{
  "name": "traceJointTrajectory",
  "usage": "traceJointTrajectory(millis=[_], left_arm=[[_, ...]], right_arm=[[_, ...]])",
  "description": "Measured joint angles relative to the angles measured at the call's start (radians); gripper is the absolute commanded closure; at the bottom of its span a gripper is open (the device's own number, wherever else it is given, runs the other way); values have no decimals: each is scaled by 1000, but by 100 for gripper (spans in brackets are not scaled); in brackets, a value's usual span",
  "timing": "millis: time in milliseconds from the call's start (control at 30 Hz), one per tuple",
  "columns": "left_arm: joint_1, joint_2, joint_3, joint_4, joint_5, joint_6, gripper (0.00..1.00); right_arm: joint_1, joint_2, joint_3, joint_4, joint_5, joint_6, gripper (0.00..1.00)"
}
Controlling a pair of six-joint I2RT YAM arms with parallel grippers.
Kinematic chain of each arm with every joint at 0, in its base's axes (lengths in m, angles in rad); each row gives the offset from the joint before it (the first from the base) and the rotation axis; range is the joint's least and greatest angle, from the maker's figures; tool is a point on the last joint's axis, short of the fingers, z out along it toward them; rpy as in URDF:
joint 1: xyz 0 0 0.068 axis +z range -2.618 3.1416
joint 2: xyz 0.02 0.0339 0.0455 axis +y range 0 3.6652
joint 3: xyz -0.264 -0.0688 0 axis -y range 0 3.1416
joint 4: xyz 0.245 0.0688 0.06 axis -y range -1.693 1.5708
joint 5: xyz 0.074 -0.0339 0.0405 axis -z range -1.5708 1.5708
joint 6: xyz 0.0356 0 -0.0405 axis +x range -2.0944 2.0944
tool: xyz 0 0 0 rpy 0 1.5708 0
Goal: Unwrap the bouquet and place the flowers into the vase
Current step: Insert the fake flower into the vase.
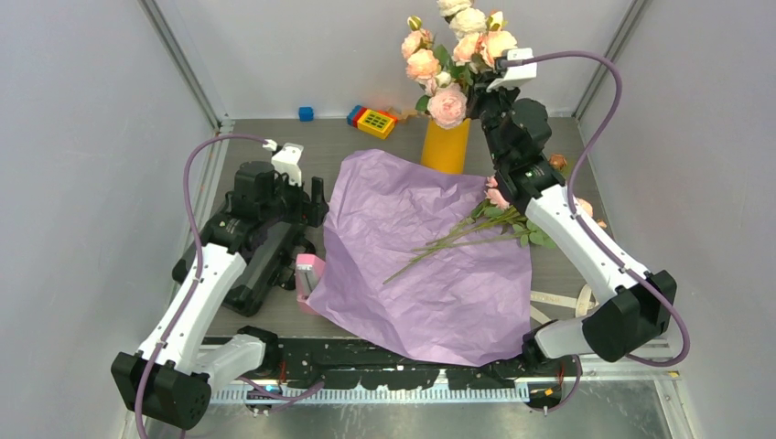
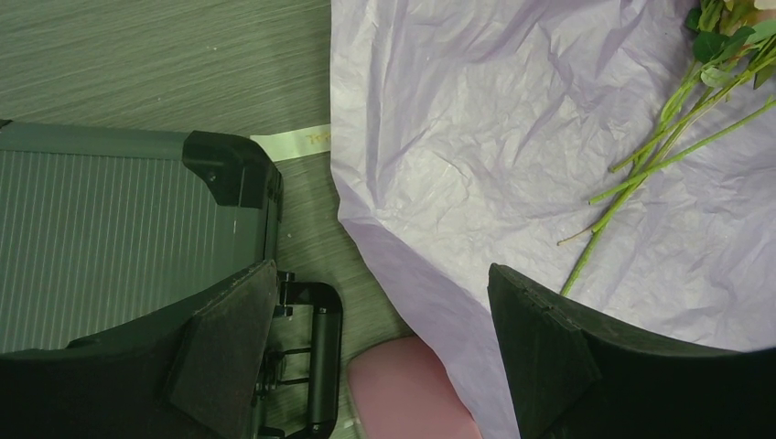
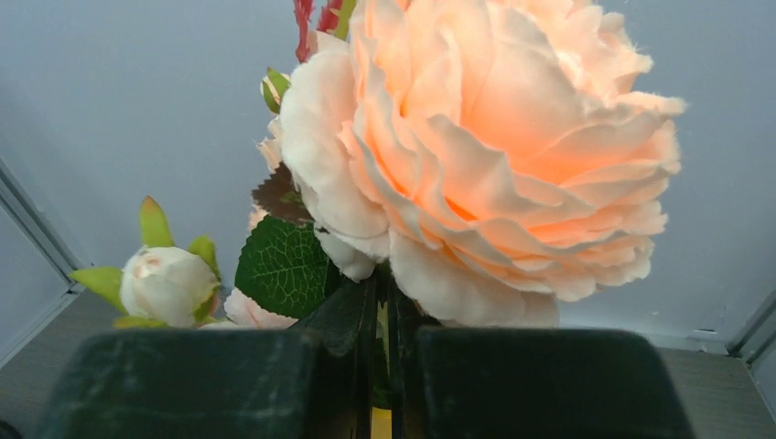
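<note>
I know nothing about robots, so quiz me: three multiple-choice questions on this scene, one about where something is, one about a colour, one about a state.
1. Where does the vase stand?
A) just beyond the far edge of the spread paper
B) in the middle of the paper
C) at the paper's near edge

2. What colour is the paper's upper face?
A) green
B) lilac-purple
C) yellow

3. How is the left gripper?
A) shut on a stem
B) shut on the paper
C) open, gripping nothing

Answers: 1 A, it rises right behind the sheet's far edge. 2 B, the whole sheet shows lilac. 3 C, its fingers stand wide apart above the paper's edge.
</note>
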Motion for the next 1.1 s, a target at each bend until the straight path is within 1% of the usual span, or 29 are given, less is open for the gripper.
traceJointTrajectory(millis=[233,600,1000,1100], left_arm=[[0,0,-2,5,5,0,12],[0,0,-5,5,5,0,12],[0,-1,-5,5,5,0,12],[0,-2,-5,5,5,0,12]], right_arm=[[0,16,-5,-70,11,10,100],[0,47,-29,-90,11,44,100],[0,50,-58,-74,12,89,81],[0,50,-79,-84,12,95,75]])
